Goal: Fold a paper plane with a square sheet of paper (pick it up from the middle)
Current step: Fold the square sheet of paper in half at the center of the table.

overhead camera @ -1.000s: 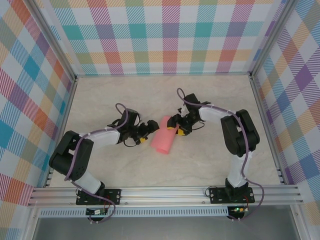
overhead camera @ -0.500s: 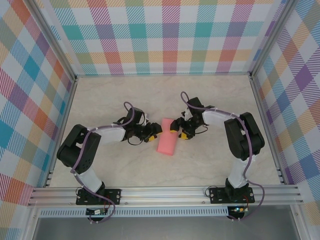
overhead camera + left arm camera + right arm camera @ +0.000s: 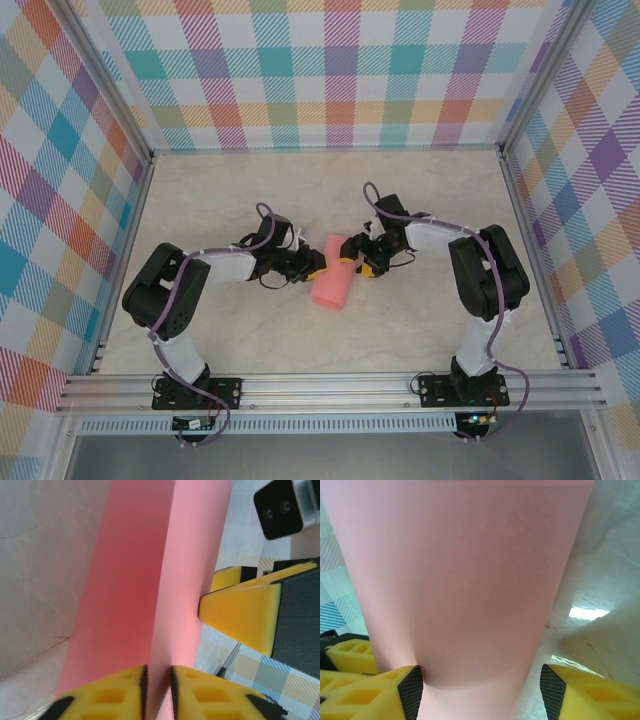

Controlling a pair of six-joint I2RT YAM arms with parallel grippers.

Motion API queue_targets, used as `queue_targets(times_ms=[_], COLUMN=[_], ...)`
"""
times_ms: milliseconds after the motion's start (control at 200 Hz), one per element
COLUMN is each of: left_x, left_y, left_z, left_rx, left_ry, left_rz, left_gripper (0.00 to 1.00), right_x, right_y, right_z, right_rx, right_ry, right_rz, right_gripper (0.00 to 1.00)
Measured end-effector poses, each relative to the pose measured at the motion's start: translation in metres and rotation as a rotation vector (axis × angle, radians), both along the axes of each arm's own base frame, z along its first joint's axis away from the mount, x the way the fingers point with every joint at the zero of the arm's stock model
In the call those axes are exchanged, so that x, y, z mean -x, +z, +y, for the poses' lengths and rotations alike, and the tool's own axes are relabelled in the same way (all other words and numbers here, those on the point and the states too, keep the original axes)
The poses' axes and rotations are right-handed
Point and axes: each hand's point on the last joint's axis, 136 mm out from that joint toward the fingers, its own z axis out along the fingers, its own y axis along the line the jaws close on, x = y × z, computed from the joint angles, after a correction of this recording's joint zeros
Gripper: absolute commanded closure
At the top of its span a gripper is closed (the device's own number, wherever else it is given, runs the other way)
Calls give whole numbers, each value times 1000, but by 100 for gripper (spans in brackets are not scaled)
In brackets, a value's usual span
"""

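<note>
One sheet: square sheet of paper, folded over, on bench.
Left end effector: clamped on its edge.
Right end effector: jaws apart, astride it.

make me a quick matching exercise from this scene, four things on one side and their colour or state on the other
Things:
1 left gripper
2 right gripper
3 square sheet of paper
4 table

Descriptions:
a pale, marbled
b salmon pink, folded over
c jaws wide apart
d jaws closed on the paper

Pairs: 1-d; 2-c; 3-b; 4-a
</note>
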Motion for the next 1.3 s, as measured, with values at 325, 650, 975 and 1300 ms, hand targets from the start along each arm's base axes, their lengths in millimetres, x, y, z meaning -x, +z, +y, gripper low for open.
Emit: queue_targets(times_ms=[325,650,975,1300], left_x=[-18,-15,-13,-12], left_y=[14,15,-5,-8], left_z=[-15,-38,-32,-25], left_rx=[44,53,9,-13], left_ry=[105,168,223,246], left_rz=[-24,-22,5,3], left_gripper=[95,94,94,91], right_x=[2,0,9,13], right_y=[26,49,18,1], right_z=[-34,-57,-34,-26], right_rx=[13,76,-50,-74], right_ry=[-112,-171,-130,-104], right_rz=[-76,-220,-96,-35], right_gripper=[31,35,31,36])
